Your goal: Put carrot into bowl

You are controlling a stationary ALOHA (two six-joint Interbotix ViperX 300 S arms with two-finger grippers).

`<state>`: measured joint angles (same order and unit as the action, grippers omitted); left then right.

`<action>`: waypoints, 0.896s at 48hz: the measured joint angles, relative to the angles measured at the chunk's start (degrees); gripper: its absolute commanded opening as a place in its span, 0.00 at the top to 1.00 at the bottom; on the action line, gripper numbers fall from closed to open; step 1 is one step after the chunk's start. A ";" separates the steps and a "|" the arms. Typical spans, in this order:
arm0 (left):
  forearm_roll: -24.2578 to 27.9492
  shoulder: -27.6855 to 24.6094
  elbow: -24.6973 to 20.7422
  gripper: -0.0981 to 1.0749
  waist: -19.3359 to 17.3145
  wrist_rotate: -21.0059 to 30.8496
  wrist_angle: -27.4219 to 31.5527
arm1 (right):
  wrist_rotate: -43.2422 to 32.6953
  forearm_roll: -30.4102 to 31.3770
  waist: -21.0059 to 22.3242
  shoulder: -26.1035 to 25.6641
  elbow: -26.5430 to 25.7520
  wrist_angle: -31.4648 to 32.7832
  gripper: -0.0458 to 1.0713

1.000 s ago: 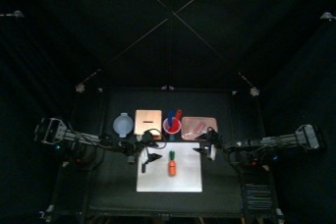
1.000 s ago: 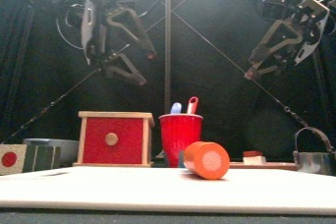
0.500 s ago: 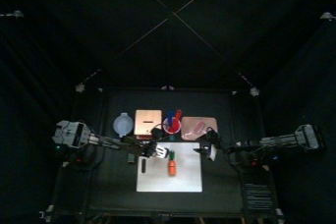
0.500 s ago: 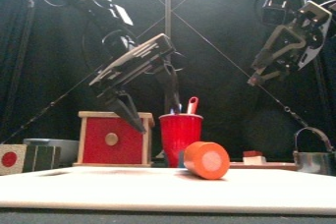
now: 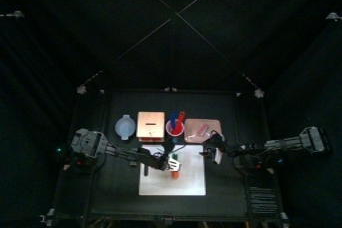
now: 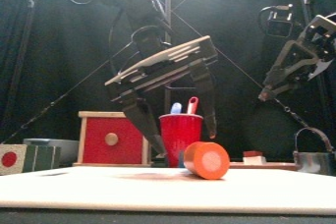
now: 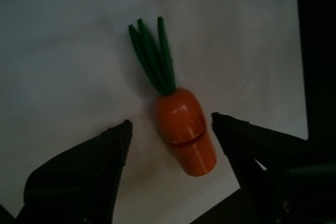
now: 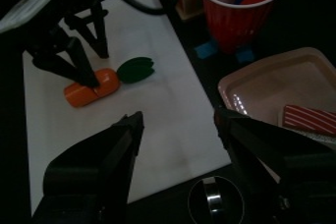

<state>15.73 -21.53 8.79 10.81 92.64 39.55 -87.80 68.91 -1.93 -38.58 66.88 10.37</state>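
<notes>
The carrot point(image 7: 184, 138) lies on the white mat point(image 7: 66, 61), orange body with green top. It also shows in the right wrist view point(image 8: 94, 85) and, end-on, in the front view point(image 6: 206, 159). My left gripper point(image 7: 171, 122) is open and low over the carrot, one jaw on each side of its body; it partly hides the carrot in the top view point(image 5: 166, 161). The pale blue-grey bowl point(image 5: 126, 126) stands at the back left. My right gripper point(image 8: 178, 120) is open and empty, raised at the mat's right edge point(image 5: 214, 154).
A wooden box with a red front point(image 6: 112, 138), a red cup point(image 6: 180, 135) holding utensils and a pinkish-tan dish point(image 8: 282, 85) stand in a row behind the mat. A metal container point(image 6: 312, 159) sits at the far right.
My left arm has swung in from the left and dropped down over the carrot, jaws open. The right gripper has barely moved. The carrot lies where it was.
</notes>
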 measured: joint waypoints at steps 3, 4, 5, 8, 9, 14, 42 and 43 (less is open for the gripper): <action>0.00 -0.53 -0.44 0.08 0.00 0.26 0.79 | 0.09 0.00 0.00 0.09 0.09 -0.09 0.14; -0.09 -0.53 -0.53 0.08 0.00 0.44 0.97 | 0.09 0.00 0.00 0.09 0.09 -0.09 0.14; 0.00 -0.62 -0.62 0.09 0.00 0.88 1.32 | 0.00 0.00 0.00 0.00 0.18 -0.09 0.14; 0.09 -0.62 -0.79 0.09 0.09 2.29 2.29 | 0.00 -0.09 0.00 0.09 0.18 -0.09 0.14; 0.26 -0.62 -0.79 0.09 0.00 2.46 2.72 | 0.09 -0.09 0.00 0.00 0.18 0.00 0.14; 1.23 -0.70 -0.79 0.09 0.09 3.60 3.25 | 0.09 -0.18 0.00 0.09 0.18 0.00 0.14; -0.44 -2.20 -2.02 0.10 1.14 3.78 3.34 | 0.00 -0.62 0.00 0.09 0.79 -0.09 0.14; -0.35 -2.20 -2.11 0.10 1.14 3.78 3.34 | 0.00 -0.62 0.00 0.09 0.79 0.00 0.14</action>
<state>15.38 -23.73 6.68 11.95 96.42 42.89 -87.80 68.29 -1.93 -38.50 67.68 10.37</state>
